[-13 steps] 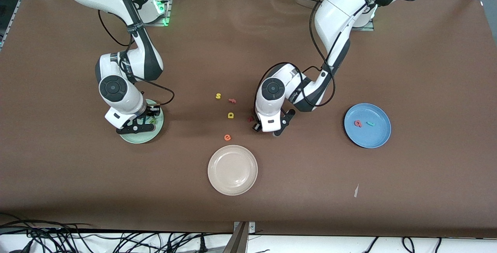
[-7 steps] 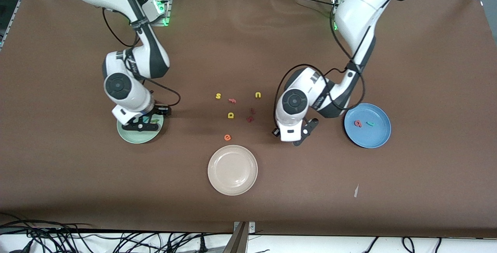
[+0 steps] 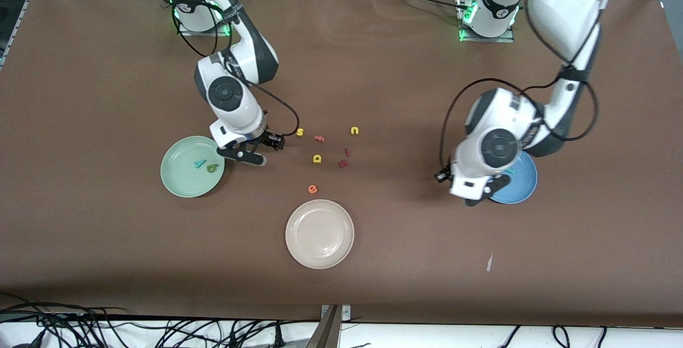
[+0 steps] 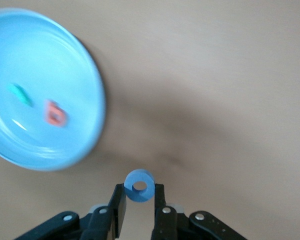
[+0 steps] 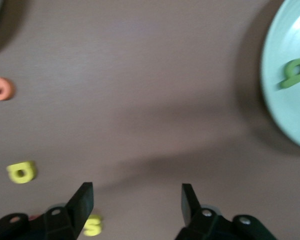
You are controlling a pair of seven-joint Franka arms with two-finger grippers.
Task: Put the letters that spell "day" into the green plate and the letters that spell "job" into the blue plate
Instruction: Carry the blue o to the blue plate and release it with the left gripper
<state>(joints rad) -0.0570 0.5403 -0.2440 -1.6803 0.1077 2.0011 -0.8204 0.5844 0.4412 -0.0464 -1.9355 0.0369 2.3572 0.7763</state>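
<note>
Gripping the blue o [image 4: 139,186] between its fingertips, the left gripper [image 4: 140,200] is hanging over bare table at the rim of the blue plate [image 3: 525,185], toward the left arm's end of the table. The ring is lying flat in the grip, its hole facing the wrist camera. In the blue plate [image 4: 80,65], the coral-red b [image 4: 55,113] and the teal j [image 4: 20,95] are lying flat, just beside each other; the j's long axis is slanting across the plate.

Toward the right arm's end, the right gripper [image 3: 249,154] is hanging with its jaws spread wide and holding nothing, over the table just beside the green plate [image 3: 179,180]. In that plate the teal y [image 3: 200,164] and the dark green d [image 3: 212,167] are lying side by side. The yellow a [image 3: 317,158] is lying on the table between the two arms, with the yellow s [image 3: 300,132], the yellow u [image 3: 355,131] and the orange e [image 3: 312,189] near it. The cream-white plate [image 3: 319,234] is sitting nearer the front camera than the loose letters.
</note>
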